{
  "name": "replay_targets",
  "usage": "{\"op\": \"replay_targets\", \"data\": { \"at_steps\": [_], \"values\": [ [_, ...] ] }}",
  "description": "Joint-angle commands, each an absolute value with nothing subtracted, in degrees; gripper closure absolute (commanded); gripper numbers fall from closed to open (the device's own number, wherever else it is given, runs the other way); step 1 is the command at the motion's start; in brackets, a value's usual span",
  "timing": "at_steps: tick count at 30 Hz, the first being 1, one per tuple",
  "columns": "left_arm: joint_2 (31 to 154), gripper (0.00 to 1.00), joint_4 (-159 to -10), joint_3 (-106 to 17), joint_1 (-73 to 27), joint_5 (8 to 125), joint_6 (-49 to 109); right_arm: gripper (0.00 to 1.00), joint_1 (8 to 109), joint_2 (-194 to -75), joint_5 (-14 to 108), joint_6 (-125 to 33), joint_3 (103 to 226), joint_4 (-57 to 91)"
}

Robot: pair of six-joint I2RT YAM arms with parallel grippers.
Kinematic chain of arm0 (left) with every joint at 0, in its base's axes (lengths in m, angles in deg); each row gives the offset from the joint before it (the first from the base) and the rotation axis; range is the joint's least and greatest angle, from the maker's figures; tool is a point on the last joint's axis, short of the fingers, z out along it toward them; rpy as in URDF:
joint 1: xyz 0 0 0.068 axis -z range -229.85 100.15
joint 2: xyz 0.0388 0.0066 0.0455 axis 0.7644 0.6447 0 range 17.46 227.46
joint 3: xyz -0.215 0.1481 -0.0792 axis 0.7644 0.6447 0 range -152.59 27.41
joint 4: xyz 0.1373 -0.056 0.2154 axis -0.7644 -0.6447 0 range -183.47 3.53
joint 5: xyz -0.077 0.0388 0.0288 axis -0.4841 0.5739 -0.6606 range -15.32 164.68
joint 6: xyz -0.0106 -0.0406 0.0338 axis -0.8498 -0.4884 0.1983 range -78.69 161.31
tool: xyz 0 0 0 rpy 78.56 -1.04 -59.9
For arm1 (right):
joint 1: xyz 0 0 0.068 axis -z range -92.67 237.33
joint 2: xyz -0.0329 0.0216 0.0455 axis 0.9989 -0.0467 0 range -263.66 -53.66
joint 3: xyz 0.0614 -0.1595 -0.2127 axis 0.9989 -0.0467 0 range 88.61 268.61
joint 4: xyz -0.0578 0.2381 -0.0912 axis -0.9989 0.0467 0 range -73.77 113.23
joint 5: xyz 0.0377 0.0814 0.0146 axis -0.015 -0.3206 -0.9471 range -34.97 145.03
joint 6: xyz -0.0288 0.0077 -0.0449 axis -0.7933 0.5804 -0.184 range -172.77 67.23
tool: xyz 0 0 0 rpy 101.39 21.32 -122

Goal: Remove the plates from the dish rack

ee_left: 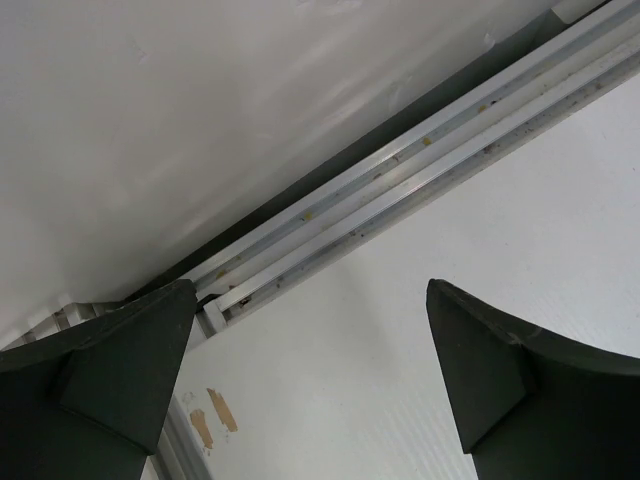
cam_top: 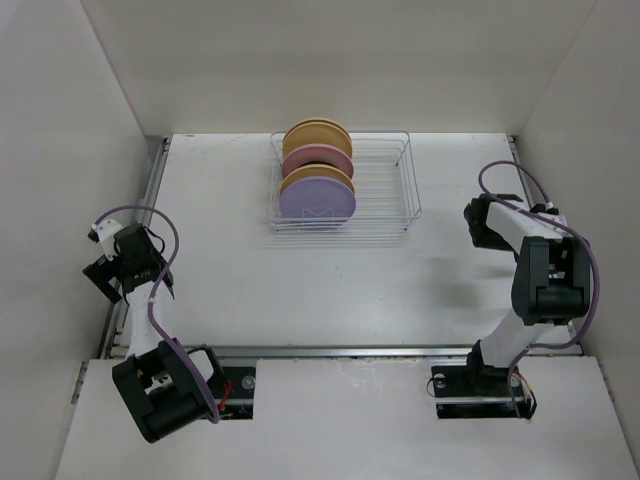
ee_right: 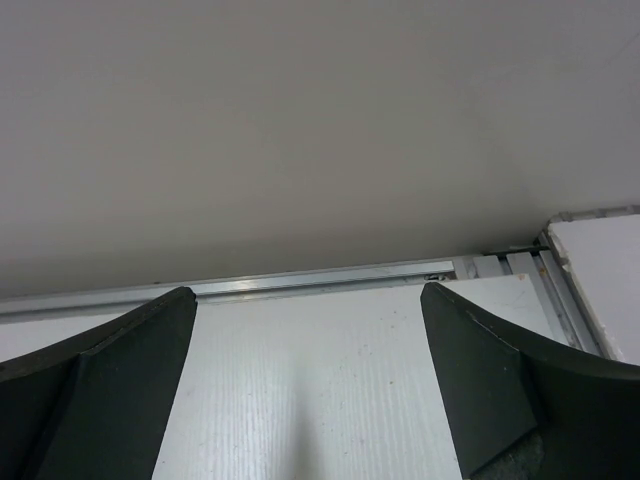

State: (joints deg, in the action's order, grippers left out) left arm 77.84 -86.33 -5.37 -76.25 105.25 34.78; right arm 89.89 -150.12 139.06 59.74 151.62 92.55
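The wire dish rack [cam_top: 385, 205] stands at the back middle of the table. In its left half several plates stand on edge: a lavender plate [cam_top: 317, 200] in front, a tan one [cam_top: 318, 176], a pink one [cam_top: 318, 155] and a yellow-tan one [cam_top: 316, 133] at the back. My left gripper [cam_top: 97, 268] is at the table's left edge, open and empty, far from the rack. My right gripper [cam_top: 476, 222] is right of the rack, open and empty. In both wrist views the dark fingertips [ee_left: 130, 360] [ee_right: 480, 370] stand wide apart over bare table.
White walls enclose the table on three sides. An aluminium rail [ee_left: 400, 175] runs along the left edge, and another rail [ee_right: 320, 280] shows in the right wrist view. The rack's right half holds no plates.
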Motion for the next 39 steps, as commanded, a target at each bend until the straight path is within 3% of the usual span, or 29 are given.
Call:
{"op": "replay_targets", "data": {
  "at_steps": [1, 6, 9, 11, 14, 16, 18, 19, 20, 22, 23, 25, 26, 29, 34, 39],
  "values": [
    [77.3, 0.0, -85.5, -7.1, -76.7, 106.5, 34.1, 0.0, 90.1, -150.2, 143.8, 56.1, 155.7, 95.5],
    [80.1, 0.0, -89.9, -13.6, -76.7, 106.7, 36.0, 0.0, 85.1, -154.4, 146.0, 33.1, 174.6, 95.5],
    [86.6, 0.0, -102.2, -26.7, -76.7, 89.8, 46.1, 0.0, 78.5, -154.4, 147.0, 29.1, 185.6, 95.5],
    [93.8, 0.0, -117.1, -42.8, -76.7, 73.2, 53.2, 0.0, 73.0, -154.4, 146.4, 25.5, 193.9, 95.5],
    [100.0, 0.0, -131.1, -61.7, -76.1, 60.4, 54.8, 0.0, 67.9, -158.2, 148.4, 15.7, 202.8, 95.5],
    [104.4, 0.0, -136.3, -69.3, -73.9, 57.9, 58.3, 0.0, 64.2, -165.8, 149.9, 7.7, 214.5, 95.5],
    [106.3, 0.0, -140.6, -77.1, -71.5, 59.7, 60.5, 0.0, 63.4, -170.5, 146.1, -17.0, 221.5, 88.8],
    [107.4, 0.0, -141.2, -78.4, -70.4, 61.0, 61.4, 0.0, 63.4, -170.6, 122.9, -35.8, 217.4, 62.3],
    [107.5, 0.0, -141.8, -79.8, -68.2, 62.5, 63.3, 0.07, 63.4, -166.0, 106.1, -50.3, 213.3, 56.4],
    [108.1, 0.0, -141.8, -79.8, -65.9, 68.1, 65.6, 0.05, 61.9, -159.4, 96.9, -55.5, 203.2, 42.1],
    [108.1, 0.0, -141.1, -79.8, -63.8, 70.0, 66.4, 0.05, 61.9, -154.6, 86.3, -54.5, 199.0, 36.0],
    [108.6, 0.0, -140.3, -79.3, -62.5, 72.6, 66.4, 0.05, 61.9, -151.1, 72.0, -53.8, 196.2, 32.1],
    [108.6, 0.0, -139.6, -78.7, -62.5, 72.6, 66.4, 0.03, 61.9, -149.9, 58.8, -55.3, 194.3, 30.3],
    [109.1, 0.0, -139.0, -78.1, -60.1, 69.6, 63.6, 0.03, 61.2, -149.9, 38.3, -63.7, 195.0, 35.3],
    [111.2, 0.0, -138.4, -75.9, -59.1, 66.0, 58.5, 0.06, 60.2, -151.7, 29.6, -64.2, 191.9, 38.1],
    [114.2, 0.0, -137.8, -74.7, -54.7, 65.0, 57.3, 0.17, 57.7, -155.7, 29.6, -67.4, 193.1, 41.5]
  ]
}}
